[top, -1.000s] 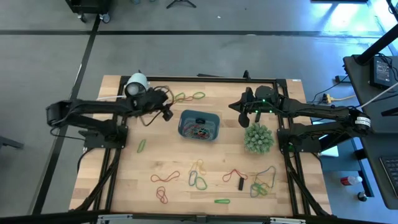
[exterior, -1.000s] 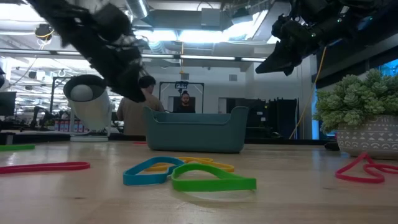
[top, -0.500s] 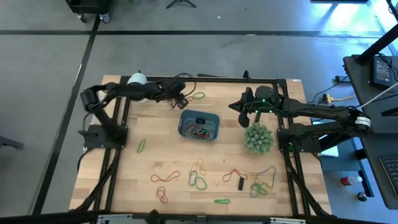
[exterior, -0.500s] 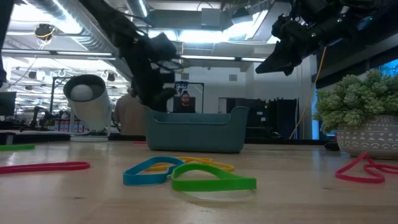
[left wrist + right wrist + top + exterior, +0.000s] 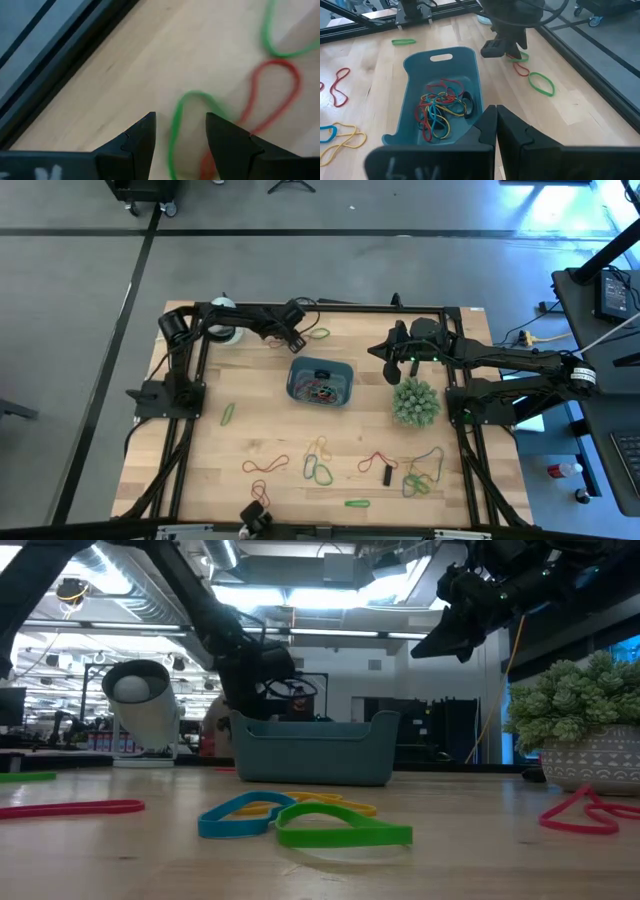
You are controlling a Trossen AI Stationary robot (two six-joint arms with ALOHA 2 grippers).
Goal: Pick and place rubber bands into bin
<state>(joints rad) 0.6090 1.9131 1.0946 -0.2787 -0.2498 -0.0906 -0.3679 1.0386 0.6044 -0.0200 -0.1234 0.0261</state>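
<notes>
Overhead: a pale wooden table [image 5: 250, 430] inside a black frame, one dark arm on each side.

Left gripper [image 5: 294, 340] reaching across the far edge of the table, just beyond the bin's far left corner. Fingers [image 5: 137, 142] partly open in the wrist view, nothing between them. Directly under them a green rubber band [image 5: 185, 120] lying flat on the wood, overlapping a red rubber band [image 5: 272, 87]; a second green loop [image 5: 280, 35] a little farther off.

Right gripper [image 5: 380, 350] raised above the table to the right of the bin, near the far edge. Fingers [image 5: 492, 125] pressed together, nothing visible between them.

Bin [image 5: 321, 381]: small teal tray, in the far middle of the table, between the two grippers. Inside, a tangle of rubber bands [image 5: 442, 107], red, blue, yellow and dark.

Loose on the near half of the table: red loops [image 5: 266, 466] at left, a yellow, blue and green cluster [image 5: 318, 460] in the middle, a red loop [image 5: 377, 461] beside a small black block [image 5: 388, 476], a mixed heap [image 5: 423, 472] at right, a single green band [image 5: 357, 503] close to the near edge, another green band [image 5: 227, 415] at far left.

Spiky green plant in a pot [image 5: 416, 402] to the right of the bin, below the right gripper. White domed object [image 5: 140, 710] at the far left corner.
</notes>
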